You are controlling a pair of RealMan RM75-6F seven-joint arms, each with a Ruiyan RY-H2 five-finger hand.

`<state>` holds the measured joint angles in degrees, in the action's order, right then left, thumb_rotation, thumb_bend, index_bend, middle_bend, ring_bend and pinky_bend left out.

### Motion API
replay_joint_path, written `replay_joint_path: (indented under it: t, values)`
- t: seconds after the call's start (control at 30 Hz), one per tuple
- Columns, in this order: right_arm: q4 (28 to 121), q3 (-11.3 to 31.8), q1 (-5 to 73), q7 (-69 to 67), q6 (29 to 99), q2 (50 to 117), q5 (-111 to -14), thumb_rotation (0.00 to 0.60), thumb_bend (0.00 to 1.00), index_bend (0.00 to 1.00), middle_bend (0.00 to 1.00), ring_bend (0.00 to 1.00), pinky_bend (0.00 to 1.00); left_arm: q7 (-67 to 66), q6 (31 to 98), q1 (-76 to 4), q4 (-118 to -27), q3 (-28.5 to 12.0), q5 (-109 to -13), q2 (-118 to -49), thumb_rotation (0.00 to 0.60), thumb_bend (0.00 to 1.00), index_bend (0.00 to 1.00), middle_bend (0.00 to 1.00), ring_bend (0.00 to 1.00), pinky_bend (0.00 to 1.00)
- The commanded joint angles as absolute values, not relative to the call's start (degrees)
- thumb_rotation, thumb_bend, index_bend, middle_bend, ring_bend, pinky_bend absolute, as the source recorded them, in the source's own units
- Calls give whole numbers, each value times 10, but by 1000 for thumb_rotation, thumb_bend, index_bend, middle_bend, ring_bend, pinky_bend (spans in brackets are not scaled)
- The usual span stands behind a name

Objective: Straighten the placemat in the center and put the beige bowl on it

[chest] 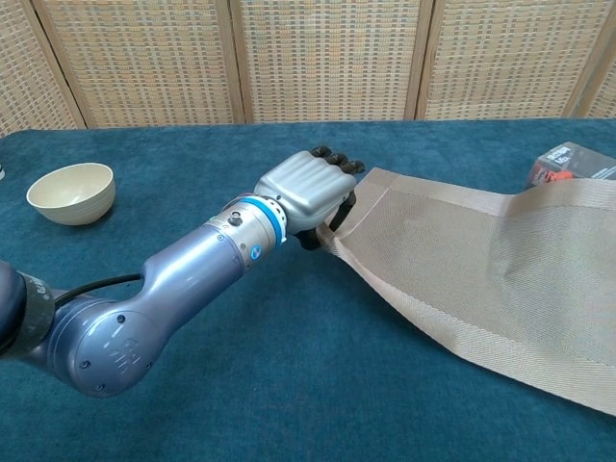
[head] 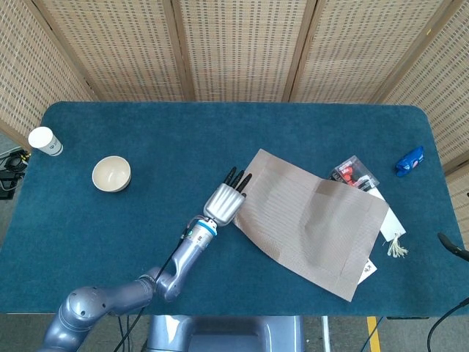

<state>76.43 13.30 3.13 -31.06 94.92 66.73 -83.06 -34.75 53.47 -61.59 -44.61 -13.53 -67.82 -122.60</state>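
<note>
The tan woven placemat (head: 315, 220) lies skewed right of the table's middle, its far right part draped over other items, and it is also wide in the chest view (chest: 481, 279). My left hand (head: 226, 199) grips the mat's left edge, fingers curled over the top and thumb under it (chest: 306, 188). That edge is lifted slightly off the blue cloth. The beige bowl (head: 111, 174) stands upright and empty at the far left (chest: 71, 192), well apart from the hand. My right hand's dark fingers just show at the right edge of the head view.
A white paper cup (head: 45, 141) stands at the left edge. A red packaged item (head: 354, 174) and white papers (head: 392, 235) lie partly under the mat's right side. A blue object (head: 410, 160) sits near the right edge.
</note>
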Motion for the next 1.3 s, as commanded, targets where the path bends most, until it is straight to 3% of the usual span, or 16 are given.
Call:
replay_joint_path:
  t: [0.03,0.3,0.83,1.3]
  values:
    - [764,131,32,-309,948,667,-832,600,248,275,0,0,0,-343,537,-611,-447,-135,-682,-1224,600,523,608,0,0,0]
    - [768,130,32,-306,951,665,-837,600,248,277,0,0,0,-338,561,-579,-483,-118,-700,-1194,600,522,620,0,0,0]
    - [788,124,28,-269,966,662,-851,600,248,278,0,0,0,-342,614,-468,-671,-26,-752,-1046,600,519,630,0,0,0]
    - [813,106,26,-230,971,656,-876,600,248,278,0,0,0,-294,632,-414,-781,16,-787,-971,600,518,630,0,0,0]
